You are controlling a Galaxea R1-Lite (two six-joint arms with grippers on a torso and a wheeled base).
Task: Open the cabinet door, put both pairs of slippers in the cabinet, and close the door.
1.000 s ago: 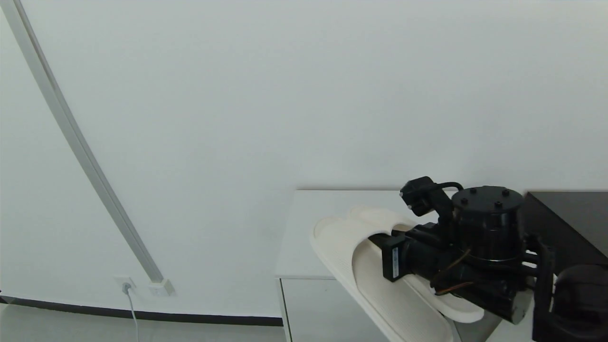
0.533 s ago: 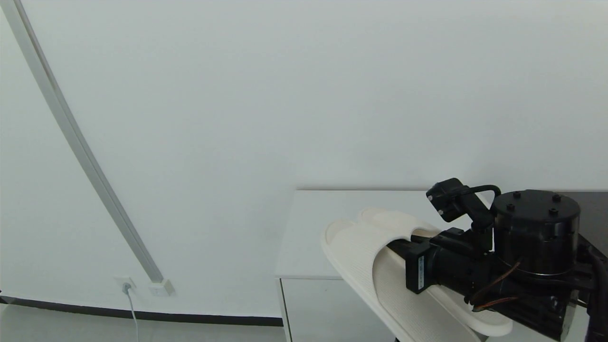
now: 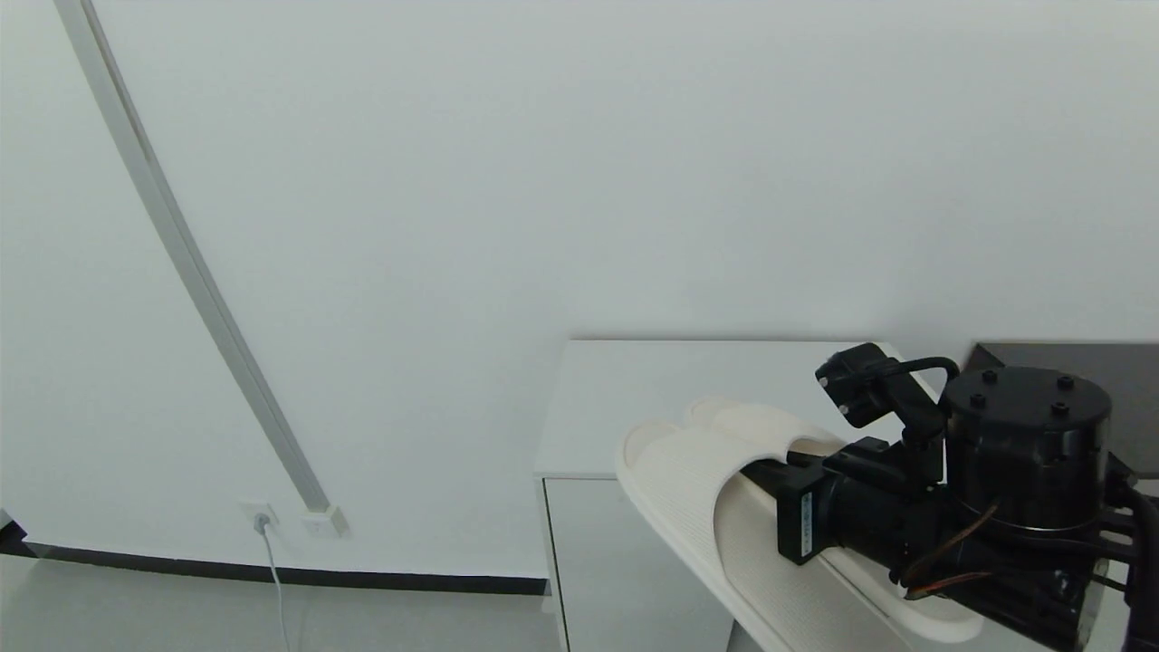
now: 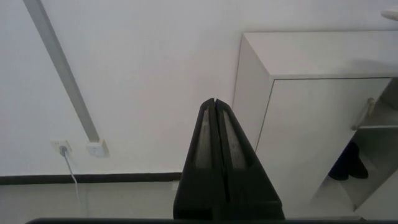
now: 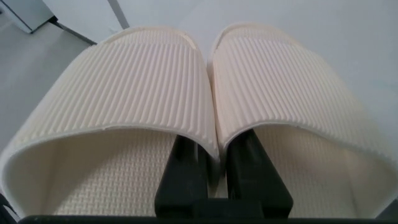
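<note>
Progress: judging by how things lie, the task is about midway. One pair is lifted but not yet inside, and the door is yet to be closed.
Cabinet: the white flat-topped cabinet (image 3: 634,389) sits at 5 o'clock in the head view. In the left wrist view a white door panel (image 4: 311,137) with a slim bar handle (image 4: 370,113) faces front. At 3 o'clock from that handle a compartment stands open.
Inside: a dark pair of footwear (image 4: 347,167) rests on a shelf in that open part. I cannot tell whether it is the task's other pair.
Slippers: the pair of cream ribbed foam slippers (image 3: 697,462) is held side by side, straps up, in front of the cabinet's top edge and clear of it.
Heading: in the head view the toes point to about 10 o'clock, towards the wall, and the heels to 4 o'clock. The long axis runs along that line.
Right pincer: the right pincer (image 5: 216,149) has one finger under each strap and is clamped on the slippers' two inner sides.
Left pincer: the left pincer (image 4: 214,109) has its fingers pressed together with nothing between them, and it aims at the cabinet's side.
Remaining: set this pair on a shelf, stow the other pair if it is still out, then swing the door closed.
</note>
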